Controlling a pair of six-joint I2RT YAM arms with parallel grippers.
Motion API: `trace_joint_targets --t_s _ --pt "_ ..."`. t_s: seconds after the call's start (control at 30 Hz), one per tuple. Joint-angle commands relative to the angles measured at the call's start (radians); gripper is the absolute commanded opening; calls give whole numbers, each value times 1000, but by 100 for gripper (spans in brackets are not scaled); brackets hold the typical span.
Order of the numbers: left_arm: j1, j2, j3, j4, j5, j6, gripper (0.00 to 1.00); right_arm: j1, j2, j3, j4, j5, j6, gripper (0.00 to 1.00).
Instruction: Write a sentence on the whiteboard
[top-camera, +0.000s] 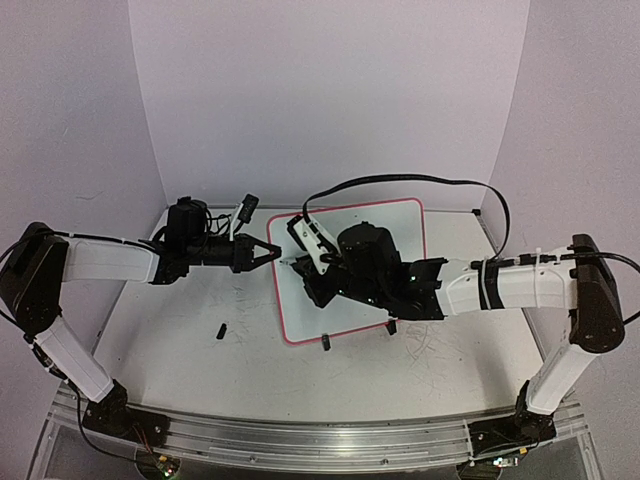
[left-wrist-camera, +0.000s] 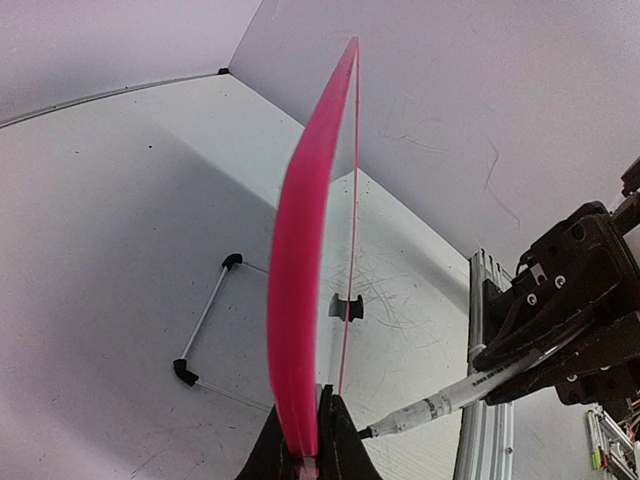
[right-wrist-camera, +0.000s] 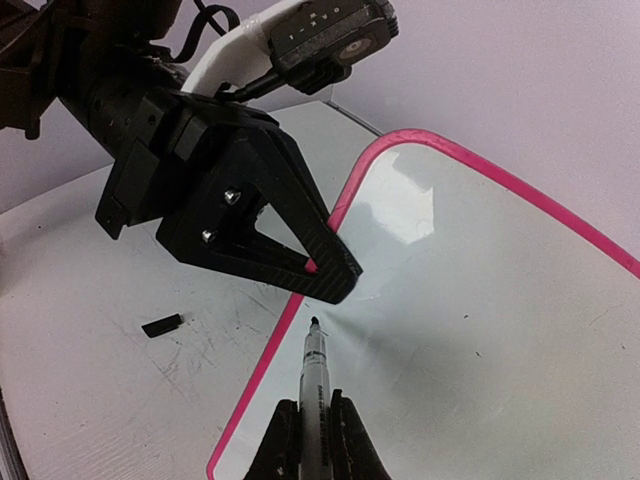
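The whiteboard (top-camera: 400, 225), white with a thin pink-red border, stands tilted up at the table's middle. My left gripper (top-camera: 272, 252) is shut on its left edge. In the left wrist view that pink edge (left-wrist-camera: 300, 260) runs up from between the closed jaws of the left gripper (left-wrist-camera: 308, 445). My right gripper (right-wrist-camera: 315, 440) is shut on a white marker (right-wrist-camera: 318, 375). The marker's black tip sits at the board's surface (right-wrist-camera: 480, 300), just inside the border and right below the left fingers (right-wrist-camera: 300, 262). The sentence is out of view; the white face that shows is bare.
A small black marker cap (top-camera: 220, 329) lies on the scratched table left of the board. Two black clip feet (top-camera: 326, 343) (top-camera: 391, 327) sit at the board's near edge. The right arm (top-camera: 500, 285) reaches across the board. A thin white rod with black ends (left-wrist-camera: 208, 322) lies beside the board.
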Motion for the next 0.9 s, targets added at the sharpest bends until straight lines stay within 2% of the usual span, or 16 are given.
trace_joint_targets --t_s 0.0,0.87 --pt "-4 -15 -10 11 -49 65 0 6 2 35 36 45 -1 0" --pt "-4 -31 -8 11 -43 65 0 5 36 45 28 83 8 0"
